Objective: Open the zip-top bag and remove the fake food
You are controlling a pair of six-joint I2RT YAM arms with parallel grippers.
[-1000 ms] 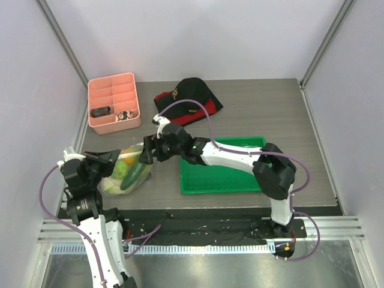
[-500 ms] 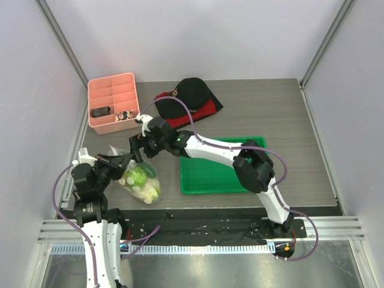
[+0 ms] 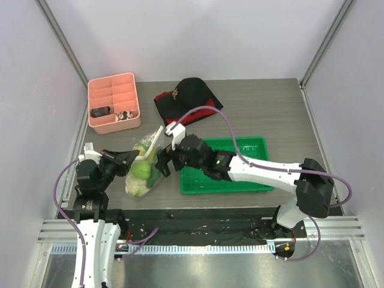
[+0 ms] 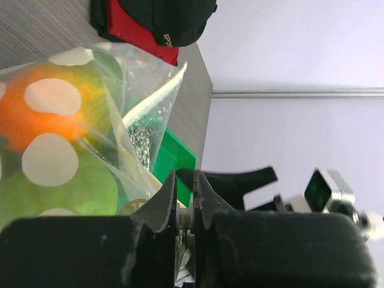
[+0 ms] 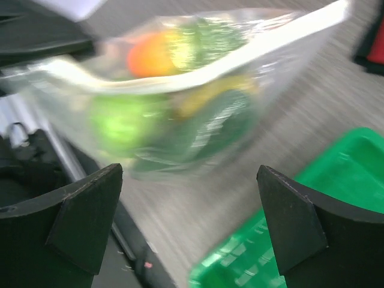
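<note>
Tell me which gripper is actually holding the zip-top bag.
The left gripper: its jaws are pinched shut on the zip-top bag, while the right gripper is spread wide open, gripping nothing.

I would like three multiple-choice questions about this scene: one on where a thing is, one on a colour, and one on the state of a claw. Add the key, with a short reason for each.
1. In the top view, where is the zip-top bag?
A. left of the green tray
B. inside that tray
C. behind that tray

2. What colour is the compartment box?
A. blue
B. pink
C. yellow

3. In what state is the right claw?
A. shut on the bag
B. shut on the tray's rim
C. open

Key:
1 A, the bag is wholly left of the tray's left rim.
2 B, its walls and dividers are pink.
3 C, the right wrist view shows its fingers far apart, with the bag beyond them.
</note>
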